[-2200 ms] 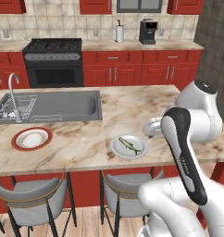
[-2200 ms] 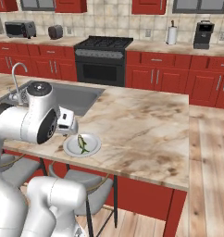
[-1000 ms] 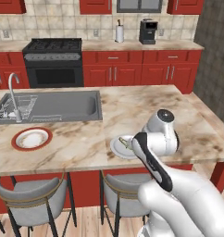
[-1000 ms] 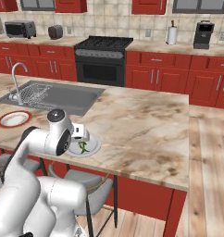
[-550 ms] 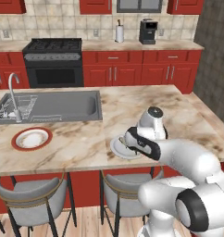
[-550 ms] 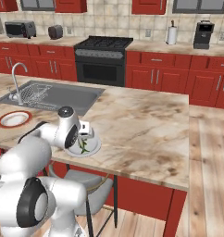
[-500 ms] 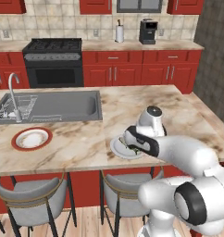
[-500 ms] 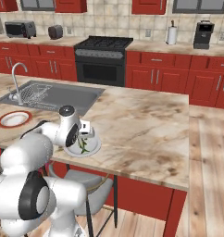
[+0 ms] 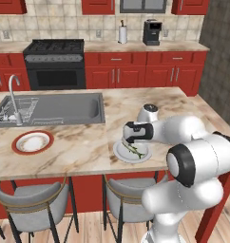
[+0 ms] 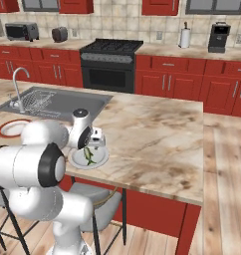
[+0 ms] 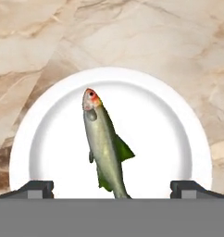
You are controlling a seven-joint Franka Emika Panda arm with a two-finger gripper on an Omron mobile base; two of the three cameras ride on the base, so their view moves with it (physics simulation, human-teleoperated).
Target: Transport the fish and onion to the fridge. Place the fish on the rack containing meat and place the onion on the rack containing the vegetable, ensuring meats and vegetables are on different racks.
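Note:
The fish (image 11: 103,147), slim and greenish-silver with a reddish head, lies on a white plate (image 11: 49,99) on the marble island counter. My gripper (image 11: 113,187) hangs straight above it, open, one fingertip (image 11: 37,187) on each side of the fish's tail end and touching nothing. From the base views, the hand (image 9: 132,140) hovers just over the fish (image 9: 133,150) and its plate (image 9: 120,154) near the counter's front edge; in the right base view the gripper (image 10: 94,145) is above the fish (image 10: 88,157). The onion and the fridge are out of view.
A red-rimmed plate (image 9: 33,142) sits at the counter's left front, with a sink (image 9: 55,107) and faucet (image 9: 13,95) behind it. Two stools (image 9: 30,199) stand under the front edge. The counter's right half (image 10: 157,134) is bare marble. A stove (image 9: 54,64) lines the back wall.
The arm has swung down from high over the counter and brought the hand low over the fish's plate. The jaws stayed open; the fish has not moved.

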